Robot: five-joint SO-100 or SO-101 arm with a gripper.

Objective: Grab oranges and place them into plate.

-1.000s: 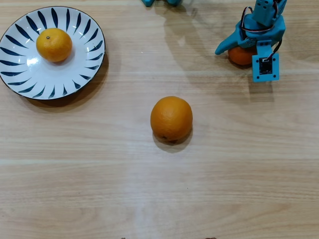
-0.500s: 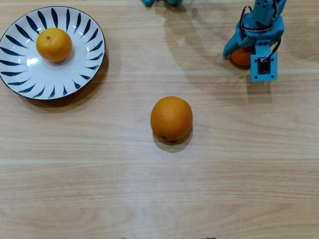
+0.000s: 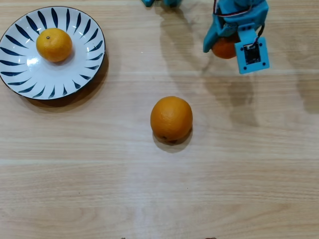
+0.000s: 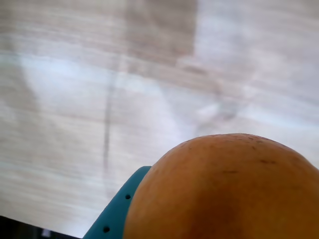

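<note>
Pale wooden worktop (image 3: 99, 164), round white plate with dark blue leaf strokes (image 3: 30, 79) far left holding a small orange (image 3: 54, 45), larger dimpled orange (image 3: 171, 118) at centre, blue claw (image 3: 227, 42) far right closed around a third orange (image 4: 224, 189)

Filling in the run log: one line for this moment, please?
end effector: shut on small orange | plate: one orange in it | large orange: on table, mid-frame overhead view
</note>
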